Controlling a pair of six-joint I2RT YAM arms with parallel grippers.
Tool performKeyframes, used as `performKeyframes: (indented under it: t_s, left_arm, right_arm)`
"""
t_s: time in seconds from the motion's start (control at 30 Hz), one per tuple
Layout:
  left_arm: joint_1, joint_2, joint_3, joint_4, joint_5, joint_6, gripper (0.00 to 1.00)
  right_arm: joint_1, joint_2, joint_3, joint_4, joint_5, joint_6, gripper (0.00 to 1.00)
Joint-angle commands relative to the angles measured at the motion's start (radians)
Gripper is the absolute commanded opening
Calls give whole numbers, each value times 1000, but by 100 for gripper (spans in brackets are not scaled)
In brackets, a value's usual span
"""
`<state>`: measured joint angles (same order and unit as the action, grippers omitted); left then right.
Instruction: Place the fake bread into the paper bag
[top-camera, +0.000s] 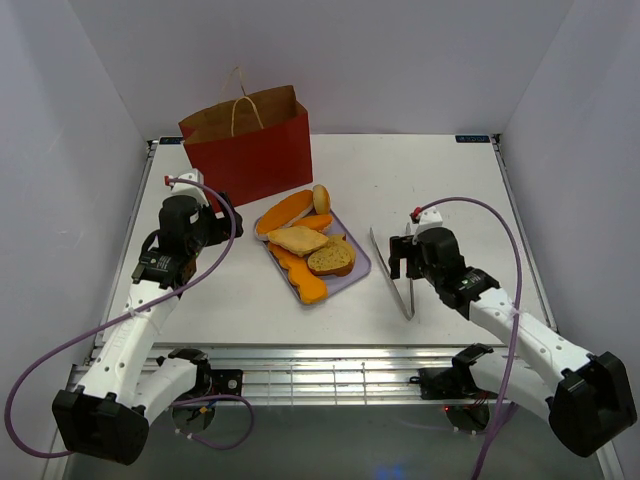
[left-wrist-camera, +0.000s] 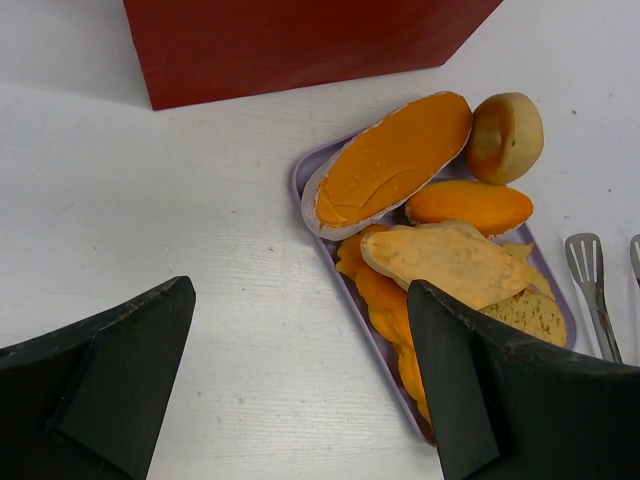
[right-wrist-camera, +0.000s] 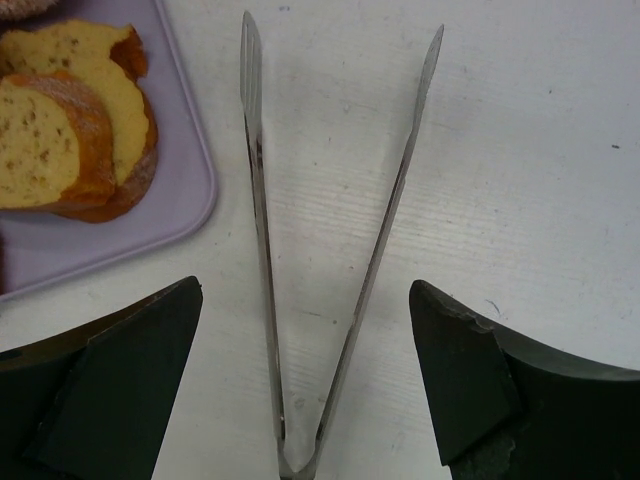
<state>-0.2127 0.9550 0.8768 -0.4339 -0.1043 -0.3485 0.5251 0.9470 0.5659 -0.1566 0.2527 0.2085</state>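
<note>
The fake bread lies piled on a lavender tray: a long orange loaf, a round bun, a tan toast slice, a brown-crusted slice. The red paper bag stands upright behind the tray, mouth open. My left gripper is open and empty, left of the tray and in front of the bag. In the left wrist view the loaf, bun and toast lie ahead of its gripper. My right gripper is open over the metal tongs.
In the right wrist view the tongs lie spread on the table between my open fingers, not touching them, hinge end nearest. The tray corner with the crusted slice is at upper left. White walls enclose the table.
</note>
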Motion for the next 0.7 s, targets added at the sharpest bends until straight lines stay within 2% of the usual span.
performKeyframes:
  t_s: [0.0,0.2,0.67]
  left_arm:
    - [-8,-32,-2,7,-9,5,98]
    - [-16,-32,1,7,6,3,98]
    - [-33,-50,1,7,12,5,98]
  right_arm:
    - [22,53,52,-82,16,-47,90]
    - [33,154,83,-116,-6,-58,90]
    - [35,285,78,-52,-44,-41,90]
